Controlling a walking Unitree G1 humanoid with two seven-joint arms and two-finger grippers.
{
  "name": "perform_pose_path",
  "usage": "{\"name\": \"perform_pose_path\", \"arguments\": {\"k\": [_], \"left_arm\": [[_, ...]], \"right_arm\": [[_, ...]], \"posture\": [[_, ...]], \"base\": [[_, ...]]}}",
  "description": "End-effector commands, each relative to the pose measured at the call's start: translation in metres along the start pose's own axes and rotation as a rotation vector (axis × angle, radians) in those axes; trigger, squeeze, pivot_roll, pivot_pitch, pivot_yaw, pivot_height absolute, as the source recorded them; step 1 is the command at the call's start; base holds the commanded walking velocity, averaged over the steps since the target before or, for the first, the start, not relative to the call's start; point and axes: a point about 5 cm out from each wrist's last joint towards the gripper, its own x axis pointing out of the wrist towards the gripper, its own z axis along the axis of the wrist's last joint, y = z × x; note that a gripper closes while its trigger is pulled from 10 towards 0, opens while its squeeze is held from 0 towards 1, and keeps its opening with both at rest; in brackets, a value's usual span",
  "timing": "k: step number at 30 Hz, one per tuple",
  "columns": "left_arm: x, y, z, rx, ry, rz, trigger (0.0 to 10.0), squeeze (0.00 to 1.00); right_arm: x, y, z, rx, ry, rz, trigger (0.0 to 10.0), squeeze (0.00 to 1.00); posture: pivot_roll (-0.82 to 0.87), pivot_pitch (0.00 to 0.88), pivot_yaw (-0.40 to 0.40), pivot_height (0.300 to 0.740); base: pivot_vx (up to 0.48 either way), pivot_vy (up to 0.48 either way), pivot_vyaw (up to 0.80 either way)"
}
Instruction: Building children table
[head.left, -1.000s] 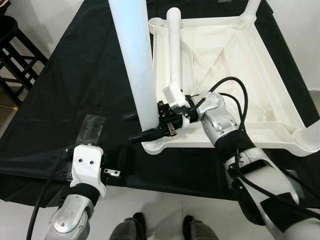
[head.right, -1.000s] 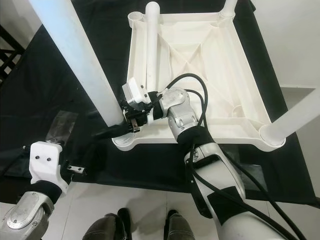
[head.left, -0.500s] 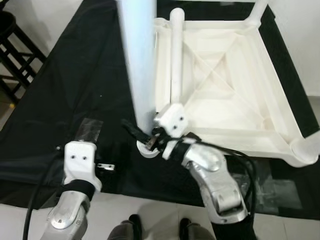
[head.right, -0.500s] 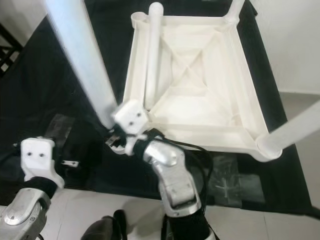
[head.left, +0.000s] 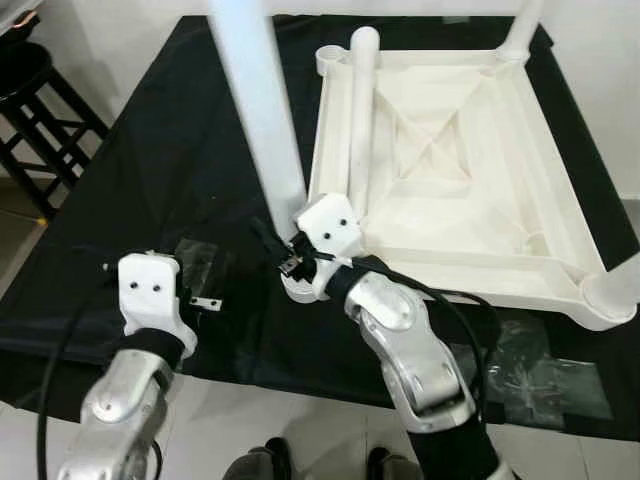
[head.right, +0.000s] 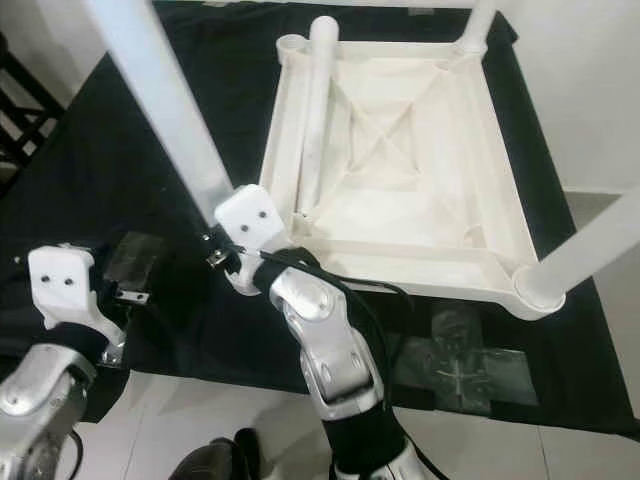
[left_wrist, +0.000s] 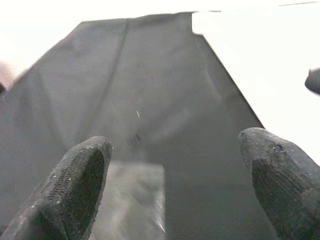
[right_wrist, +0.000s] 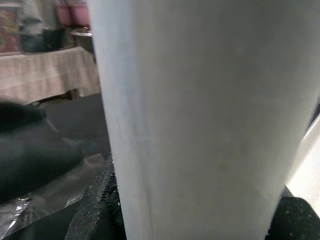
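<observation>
Black cloth: covers the work surface (head.left: 170, 170) that carries the upturned white plastic tabletop (head.left: 480, 200); crinkled clear film (head.left: 195, 262) lies on the cloth at the near edge.
Left gripper (left_wrist: 172, 190): nearest the robot, hovering low over the cloth beside the film, fingers (left_wrist: 80, 185) spread wide with nothing between them; its forearm rises from the near left, well apart from the tabletop.
Right gripper (head.left: 283, 262): clamped on the base of the upright leg (head.left: 255, 110), just above the near-left corner socket (head.left: 298, 290); one black finger shows on either side of the tube in the wrist view. The silver arm bends up and forward from below, wrist turned toward the leg.
Risk, leg: it seems to lean, so pushing now could jam it askew in the socket or lift that corner.
Risk, grip: smooth plastic held so low could slip or twist.
Risk, cable: the arm's cable (head.left: 440, 310) hangs near the tabletop rim and might snag.
Loose leg (head.left: 352, 120): lying inside the tabletop, farther back.
Far corners: another leg (head.left: 525, 25) stands at the far right; a fourth socket (head.left: 610, 295) is filled at the near right.
</observation>
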Motion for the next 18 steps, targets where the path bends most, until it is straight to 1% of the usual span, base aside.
{"name": "perform_pose_path", "arguments": {"k": [1, 6, 8, 9, 10, 11, 12, 14, 15, 16, 17, 18], "left_arm": [[-0.001, 0.004, 0.002, -0.001, -0.008, -0.029, 10.0, 0.0], [0.002, 0.007, 0.005, -0.006, -0.024, -0.071, 10.0, 0.0], [0.006, 0.003, 0.014, -0.049, -0.056, -0.157, 10.0, 0.0], [0.006, 0.003, 0.014, -0.049, -0.056, -0.157, 10.0, 0.0], [0.01, 0.0, 0.022, -0.071, -0.087, -0.228, 10.0, 0.0], [0.013, -0.003, 0.031, -0.073, -0.115, -0.298, 10.0, 0.0], [0.015, -0.004, 0.037, -0.07, -0.132, -0.341, 10.0, 0.0], [0.015, -0.004, 0.037, -0.07, -0.132, -0.341, 10.0, 0.0], [0.017, -0.004, 0.046, -0.083, -0.16, -0.406, 10.0, 0.0], [0.018, -0.002, 0.057, -0.097, -0.18, -0.501, 10.0, 1.0], [0.018, -0.002, 0.057, -0.097, -0.18, -0.501, 10.0, 1.0], [0.018, 0.0, 0.064, -0.107, -0.194, -0.567, 10.0, 1.0]], "right_arm": [[-0.014, -0.008, -0.051, 0.033, 0.276, -0.074, 10.0, 0.0], [-0.015, -0.011, -0.052, 0.053, 0.27, -0.102, 10.0, 0.0], [-0.015, -0.014, -0.052, 0.068, 0.256, -0.119, 10.0, 0.0], [-0.015, -0.014, -0.052, 0.068, 0.256, -0.119, 10.0, 0.0], [-0.015, -0.014, -0.052, 0.068, 0.254, -0.123, 10.0, 0.0], [-0.015, -0.014, -0.052, 0.07, 0.254, -0.126, 10.0, 0.0], [-0.015, -0.015, -0.052, 0.07, 0.254, -0.128, 10.0, 0.0], [-0.015, -0.015, -0.052, 0.07, 0.254, -0.128, 10.0, 0.0], [-0.014, -0.014, -0.051, 0.071, 0.256, -0.13, 10.0, 0.0], [-0.014, -0.015, -0.051, 0.071, 0.255, -0.135, 10.0, 0.0], [-0.014, -0.015, -0.051, 0.071, 0.255, -0.135, 10.0, 0.0], [-0.013, -0.015, -0.05, 0.071, 0.255, -0.138, 10.0, 0.0]], "posture": [[0.01, 0.207, 0.036, 0.74], [0.01, 0.197, 0.047, 0.74], [0.0, 0.19, 0.054, 0.74], [0.0, 0.19, 0.054, 0.74], [0.0, 0.19, 0.055, 0.74], [0.0, 0.185, 0.058, 0.74], [0.0, 0.185, 0.058, 0.74], [0.0, 0.185, 0.058, 0.74], [-0.01, 0.182, 0.061, 0.74], [-0.01, 0.179, 0.063, 0.74], [-0.01, 0.179, 0.063, 0.74], [-0.01, 0.178, 0.063, 0.74]], "base": [[0.0, 0.0, 0.0], [0.0, 0.0, 0.0], [0.0, 0.0, 0.0], [0.0, 0.0, 0.0], [0.0, 0.0, 0.0], [0.0, 0.0, 0.0], [0.0, 0.0, 0.0], [0.0, 0.0, 0.0], [0.0, 0.0, 0.0], [0.0, 0.0, 0.0], [0.0, 0.0, 0.0], [0.0, 0.0, 0.0]]}}
